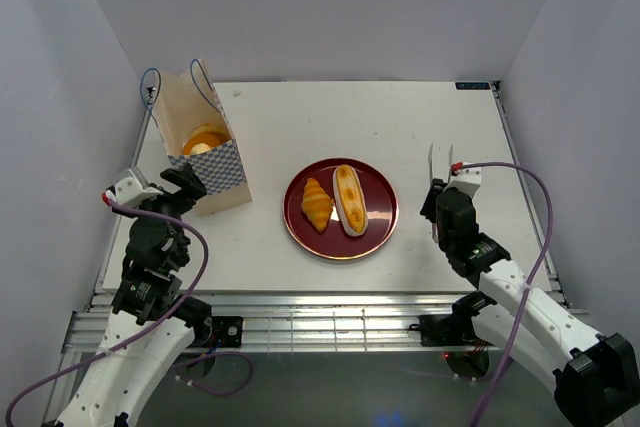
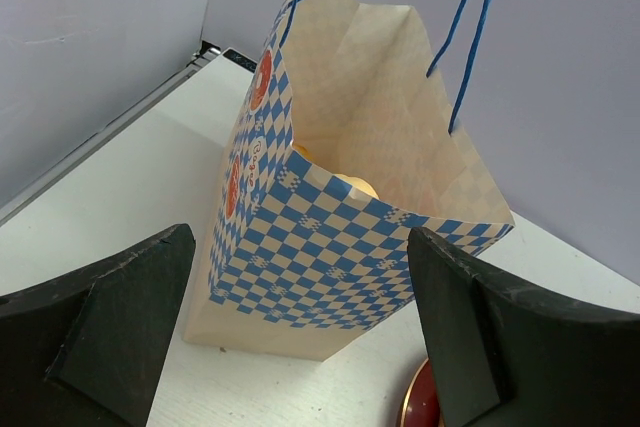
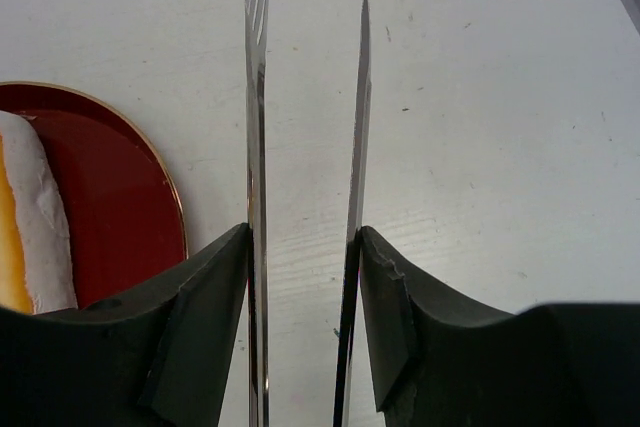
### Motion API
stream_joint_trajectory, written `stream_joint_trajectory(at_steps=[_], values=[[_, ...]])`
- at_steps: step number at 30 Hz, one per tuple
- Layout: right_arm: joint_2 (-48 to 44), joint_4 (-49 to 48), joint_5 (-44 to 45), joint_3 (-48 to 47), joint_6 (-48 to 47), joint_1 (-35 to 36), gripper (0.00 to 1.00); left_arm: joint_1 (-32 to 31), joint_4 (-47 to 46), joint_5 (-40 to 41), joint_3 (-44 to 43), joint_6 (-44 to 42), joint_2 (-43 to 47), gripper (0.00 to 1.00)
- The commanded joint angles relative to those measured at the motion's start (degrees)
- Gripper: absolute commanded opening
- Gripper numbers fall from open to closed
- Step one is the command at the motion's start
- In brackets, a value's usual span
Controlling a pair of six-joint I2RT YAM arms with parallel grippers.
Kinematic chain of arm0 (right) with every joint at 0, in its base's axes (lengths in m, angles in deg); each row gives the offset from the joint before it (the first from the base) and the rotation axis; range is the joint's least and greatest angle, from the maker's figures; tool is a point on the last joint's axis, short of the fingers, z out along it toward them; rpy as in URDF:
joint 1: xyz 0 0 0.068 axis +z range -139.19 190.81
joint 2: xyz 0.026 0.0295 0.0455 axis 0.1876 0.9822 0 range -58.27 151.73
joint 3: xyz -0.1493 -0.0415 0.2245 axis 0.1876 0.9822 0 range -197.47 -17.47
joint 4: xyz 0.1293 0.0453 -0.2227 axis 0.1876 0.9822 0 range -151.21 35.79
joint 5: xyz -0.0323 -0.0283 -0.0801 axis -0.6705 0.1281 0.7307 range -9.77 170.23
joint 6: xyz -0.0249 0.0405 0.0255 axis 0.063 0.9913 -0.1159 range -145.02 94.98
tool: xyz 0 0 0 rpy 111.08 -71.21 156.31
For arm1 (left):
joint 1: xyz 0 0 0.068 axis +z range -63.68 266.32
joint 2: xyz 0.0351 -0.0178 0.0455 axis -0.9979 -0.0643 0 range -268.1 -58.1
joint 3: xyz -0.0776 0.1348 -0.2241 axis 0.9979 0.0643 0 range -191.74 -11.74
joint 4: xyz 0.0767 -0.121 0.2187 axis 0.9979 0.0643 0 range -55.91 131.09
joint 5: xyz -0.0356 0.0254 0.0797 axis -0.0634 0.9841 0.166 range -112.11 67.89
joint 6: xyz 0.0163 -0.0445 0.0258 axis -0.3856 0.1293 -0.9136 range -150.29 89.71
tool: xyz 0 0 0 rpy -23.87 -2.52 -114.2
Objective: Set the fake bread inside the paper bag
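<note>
The paper bag (image 1: 212, 169) stands at the table's left, mouth open, with a golden bun (image 1: 205, 137) inside; the bag (image 2: 330, 237) and bun (image 2: 355, 187) also show in the left wrist view. A croissant (image 1: 317, 203) and an oblong roll (image 1: 349, 199) lie on the dark red plate (image 1: 382, 217) at centre. My left gripper (image 1: 188, 187) is open and empty, just in front of the bag. My right gripper (image 1: 438, 197) is part open, holding metal tongs (image 3: 257, 97), right of the plate, tongs pointing away and empty.
The plate's rim (image 3: 170, 187) and the roll's end (image 3: 35, 217) lie left of the tongs in the right wrist view. White walls enclose the table on three sides. The bag's blue cord handles (image 2: 470, 37) stand up above its mouth.
</note>
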Motion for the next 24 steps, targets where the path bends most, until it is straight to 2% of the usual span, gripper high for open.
stream_joint_trajectory(at_steps=[1,5,13,24], values=[[1.9,-9.4,-8.2,1.3,0.8,-4.1,0.53,-0.3,-0.6,-1.3,-1.5,-0.7,-0.5,0.98],[7.0,-13.7,-12.3,1.0,-1.2,-6.6,0.54,-0.3,-0.7,-1.8,-1.4,-0.7,-0.7,0.98],[20.2,-13.9,-16.4,-4.6,-1.7,-10.3,0.56,-0.3,-0.7,-2.1,-1.5,-0.7,-0.7,0.98],[26.6,-15.0,-19.7,-5.7,-1.7,-13.3,0.57,-0.3,-1.0,-2.8,-1.3,-0.9,-0.8,0.98]])
